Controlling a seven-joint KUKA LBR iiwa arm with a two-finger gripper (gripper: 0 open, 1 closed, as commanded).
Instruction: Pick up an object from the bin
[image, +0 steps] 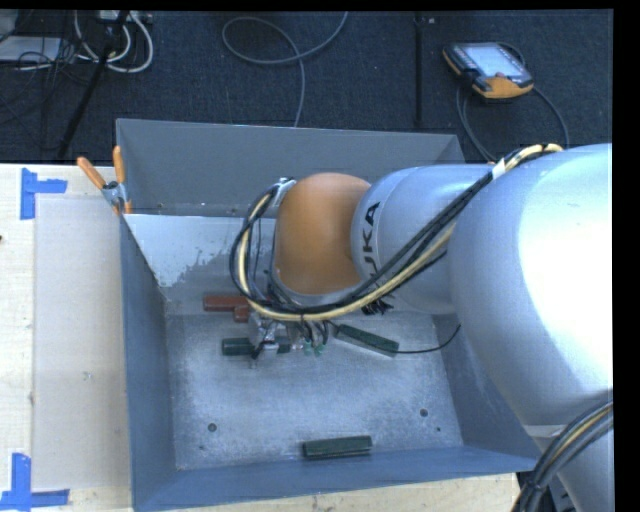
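Dark green short block (238, 348) lies left of centre on the grey metal bin's (300, 410) floor, just beside your arm's gripper (270, 342); whether that gripper is open or closed, you cannot tell.

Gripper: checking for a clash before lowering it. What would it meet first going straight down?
Likely the small dark green block at the tip of the gripper, else the bin floor beside it; depth is unclear.
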